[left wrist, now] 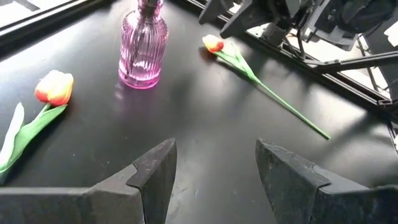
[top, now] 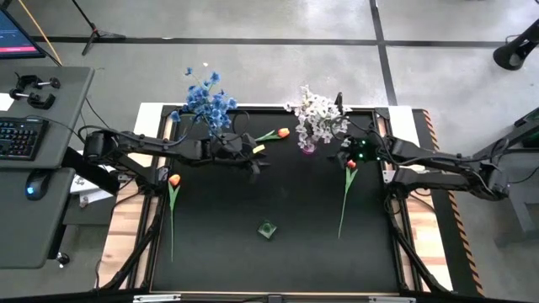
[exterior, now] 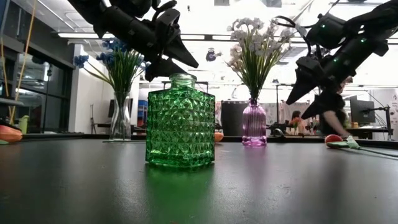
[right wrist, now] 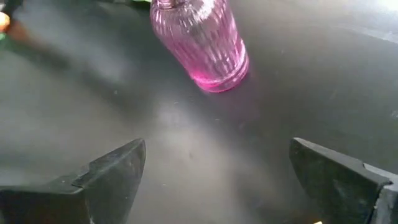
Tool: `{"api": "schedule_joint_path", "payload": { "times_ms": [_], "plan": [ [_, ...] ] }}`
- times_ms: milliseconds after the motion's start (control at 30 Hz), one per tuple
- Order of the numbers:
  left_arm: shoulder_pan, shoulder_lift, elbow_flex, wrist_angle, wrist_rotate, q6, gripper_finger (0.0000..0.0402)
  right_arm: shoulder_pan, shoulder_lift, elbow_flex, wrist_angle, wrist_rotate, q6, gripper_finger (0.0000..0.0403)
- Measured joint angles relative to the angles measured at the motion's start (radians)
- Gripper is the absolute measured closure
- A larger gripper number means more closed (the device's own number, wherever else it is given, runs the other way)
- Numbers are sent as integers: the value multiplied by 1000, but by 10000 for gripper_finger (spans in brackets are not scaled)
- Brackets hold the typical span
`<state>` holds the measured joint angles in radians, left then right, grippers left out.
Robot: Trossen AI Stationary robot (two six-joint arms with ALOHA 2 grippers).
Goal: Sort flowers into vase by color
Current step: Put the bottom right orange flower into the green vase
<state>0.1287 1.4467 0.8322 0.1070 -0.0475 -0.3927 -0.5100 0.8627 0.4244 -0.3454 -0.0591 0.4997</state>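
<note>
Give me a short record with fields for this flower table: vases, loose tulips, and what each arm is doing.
Clear glass vase: back left, holds the blue blossom flowers
Ribbed pink glass vase: back centre, holds the white blossom flowers
Faceted green glass bottle: mid-table, empty
Loose orange tulips: three lying flat, left edge, back centre, right side
Left gripper: jaws open, empty, above the table near the back-centre tulip
Right gripper: jaws open, empty, beside the pink vase
</note>
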Motion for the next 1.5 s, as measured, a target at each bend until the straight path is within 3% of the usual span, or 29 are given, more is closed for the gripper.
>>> {"api": "schedule_joint_path", "payload": {
  "times_ms": [267, 633, 800, 1000, 1267, 1500],
  "plan": [
    [0, 0, 0, -1, 52, -42, 195, 0, 0, 0, -104, -184, 133, 19],
    [-1, 0, 0, 2, 143, -42, 195, 0, 0, 0, -294, -294, 207, 19],
    [-4, 0, 0, 2, 134, -85, 195, 40, 0, 0, -325, -293, 200, 19],
    [-36, 0, 0, 2, 42, -156, 195, 137, 0, 0, -324, -280, 207, 19],
    [-118, 0, 0, -13, -46, -294, 195, 256, 1, 0, -277, -126, 315, 19],
    [-212, 0, 0, -34, -126, -350, 195, 331, 1, 0, -276, -105, 426, 20]
  ]
}}
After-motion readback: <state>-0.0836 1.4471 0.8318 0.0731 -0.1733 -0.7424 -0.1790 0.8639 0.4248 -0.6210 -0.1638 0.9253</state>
